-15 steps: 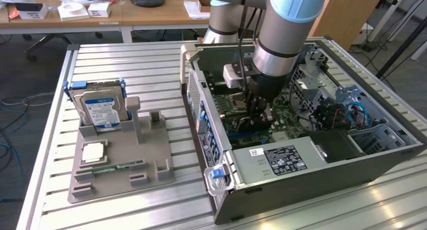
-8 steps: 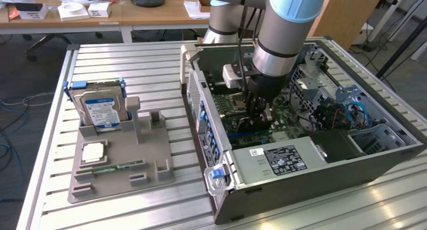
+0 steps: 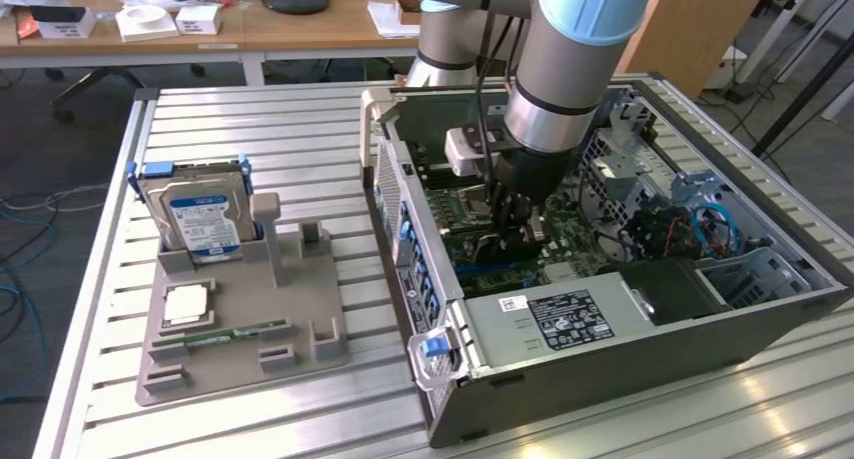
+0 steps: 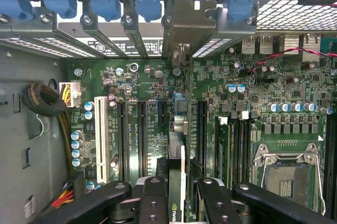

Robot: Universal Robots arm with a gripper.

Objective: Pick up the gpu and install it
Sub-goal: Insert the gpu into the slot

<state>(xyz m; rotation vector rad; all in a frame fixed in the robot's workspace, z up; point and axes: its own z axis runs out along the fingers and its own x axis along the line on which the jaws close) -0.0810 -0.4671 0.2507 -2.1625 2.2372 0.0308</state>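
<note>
Inside the case [image 3: 601, 394], the gripper [image 4: 179, 184] clamps the gpu [image 4: 177, 145] edge-on over the crowded motherboard [image 4: 263, 92].

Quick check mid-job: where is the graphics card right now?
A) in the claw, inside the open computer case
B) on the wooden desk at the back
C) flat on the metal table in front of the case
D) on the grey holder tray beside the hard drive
A: the claw grips the graphics card edge-on inside the computer case, with the green motherboard right beneath it.
</note>
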